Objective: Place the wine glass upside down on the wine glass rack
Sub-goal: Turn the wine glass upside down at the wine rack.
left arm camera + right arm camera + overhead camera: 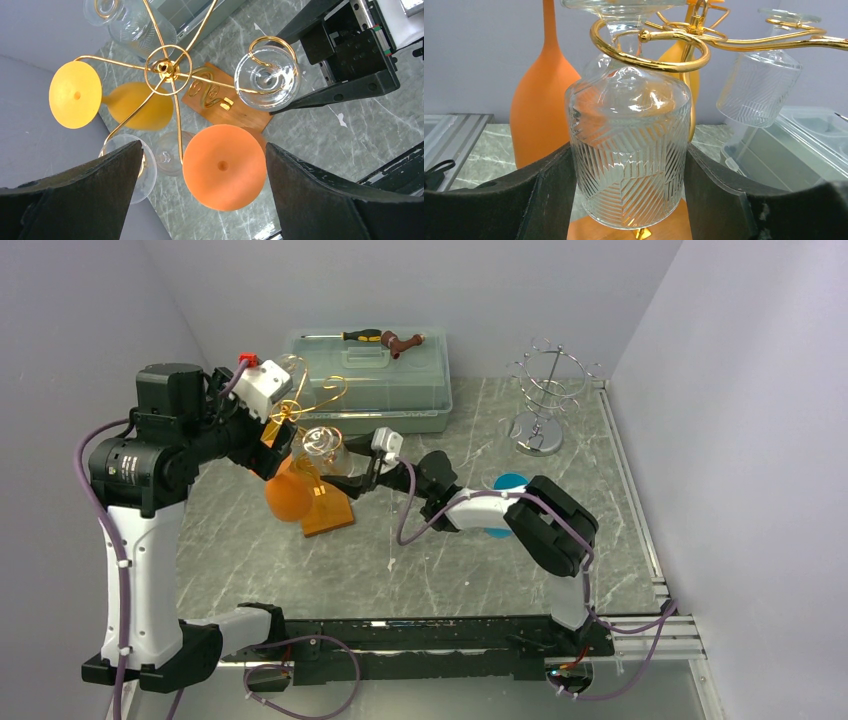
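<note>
One glass (629,120) hung upside down on the rack (664,64), pinched by the right tool (628,150); it should let go next.

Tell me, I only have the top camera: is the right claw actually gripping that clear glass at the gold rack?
Observer: Yes. The right claw has both fingers pressed against the bowl of the clear glass.
Operator: Is its stem in a hook?
Observer: Yes. The stem sits inside a gold hook, foot above it, bowl hanging down.
Operator: And the left claw?
Observer: The left claw is wide open above the gold rack, holding nothing.
</note>
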Controlling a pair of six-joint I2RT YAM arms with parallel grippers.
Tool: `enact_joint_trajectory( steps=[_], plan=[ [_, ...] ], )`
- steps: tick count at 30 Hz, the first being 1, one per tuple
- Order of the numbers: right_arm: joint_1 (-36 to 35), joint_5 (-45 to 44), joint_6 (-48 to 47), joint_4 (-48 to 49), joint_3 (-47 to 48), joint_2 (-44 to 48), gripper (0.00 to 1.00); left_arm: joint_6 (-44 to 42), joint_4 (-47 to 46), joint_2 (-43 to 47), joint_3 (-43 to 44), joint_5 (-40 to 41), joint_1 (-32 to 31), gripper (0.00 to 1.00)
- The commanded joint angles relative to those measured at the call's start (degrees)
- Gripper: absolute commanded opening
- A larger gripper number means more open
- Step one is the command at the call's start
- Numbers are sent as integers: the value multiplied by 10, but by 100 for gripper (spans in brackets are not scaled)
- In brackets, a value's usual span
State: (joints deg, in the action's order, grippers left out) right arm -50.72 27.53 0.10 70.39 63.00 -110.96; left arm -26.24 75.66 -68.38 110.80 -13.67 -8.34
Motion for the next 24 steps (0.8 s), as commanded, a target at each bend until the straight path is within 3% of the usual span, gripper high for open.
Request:
enact_joint_trajectory(
  steps=[1, 6, 13, 14, 17, 24],
  plan=[
    [1, -10, -3, 100, -12, 33, 0, 7, -24, 0, -4, 6, -2, 98],
    [6, -32, 58, 170, -28, 24, 0, 8, -23, -7, 5, 7, -2, 98],
    [7, -52, 78, 153, -23, 5, 0, 8, -27, -7, 0, 4, -2, 98],
    [7, -55, 77, 143, -23, 4, 4, 8, -27, -6, 0, 3, -2, 98],
    [7, -62, 81, 136, -33, 1, 27, 9, -29, -6, 1, 1, -2, 98],
    [7, -51, 85, 115, -39, 3, 48, 8, -28, -7, 5, -1, -2, 99]
  ],
)
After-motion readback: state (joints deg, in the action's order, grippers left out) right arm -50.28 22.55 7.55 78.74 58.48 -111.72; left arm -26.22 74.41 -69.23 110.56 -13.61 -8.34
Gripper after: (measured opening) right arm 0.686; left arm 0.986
